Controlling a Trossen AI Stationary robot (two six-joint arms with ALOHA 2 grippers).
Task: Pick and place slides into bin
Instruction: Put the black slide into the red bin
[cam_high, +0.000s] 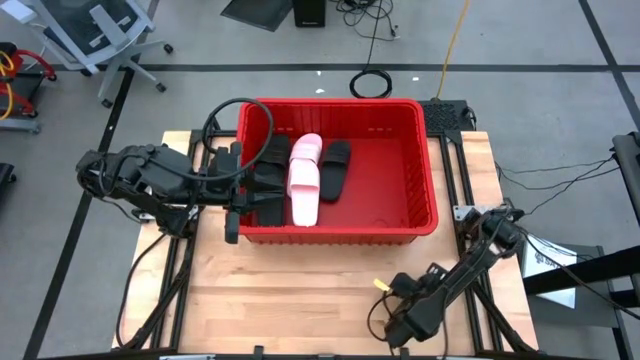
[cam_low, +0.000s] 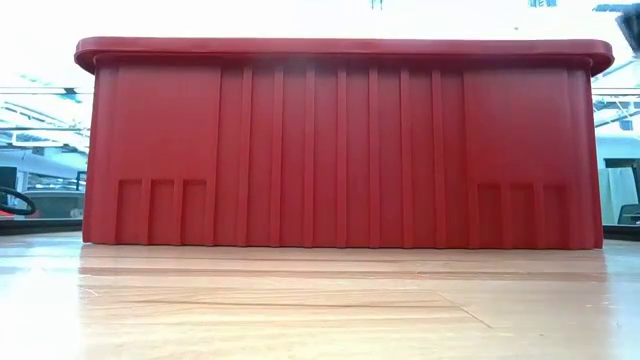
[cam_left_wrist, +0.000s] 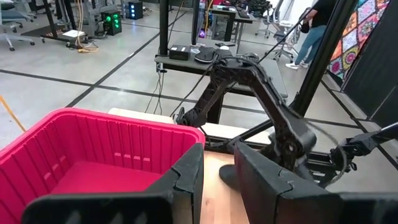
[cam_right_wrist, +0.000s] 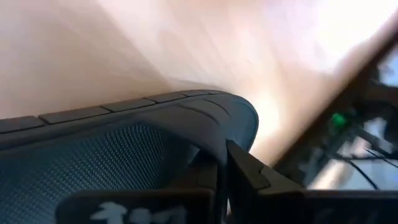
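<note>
1. Red plastic bin (cam_high: 425, 170) sits on the far half of the wooden counter (cam_high: 300, 300), roughly centred; the low view shows only its ribbed near wall (cam_low: 340, 150) and rolled rim.
2. Slides lie inside the bin, grouped toward its left side: two overlapping pale pink-white slides (cam_high: 305, 180) lengthwise in the middle of the group, a black slide (cam_high: 336, 168) just to their right, more black slides (cam_high: 268, 175) to their left against the left wall. Exact count of the black ones cannot be told from above.
3. Left pincer (cam_high: 233, 200) is at the bin's left wall, beside the left-hand black slides. Its wrist view shows both dark fingers (cam_left_wrist: 186, 180) standing a narrow gap apart, nothing between them; the bin's wall (cam_left_wrist: 99, 134) and red floor are just beyond.
4. Right pincer (cam_high: 385, 287) is low over the counter's near right part, well apart from the bin. Fingers closed on a black slide. Its wrist view shows the slide at the fingers (cam_right_wrist: 239, 165), over blurred wood.
5. Room beyond: a person (cam_left_wrist: 314, 25) stands far off, seen from the left wrist.
</note>
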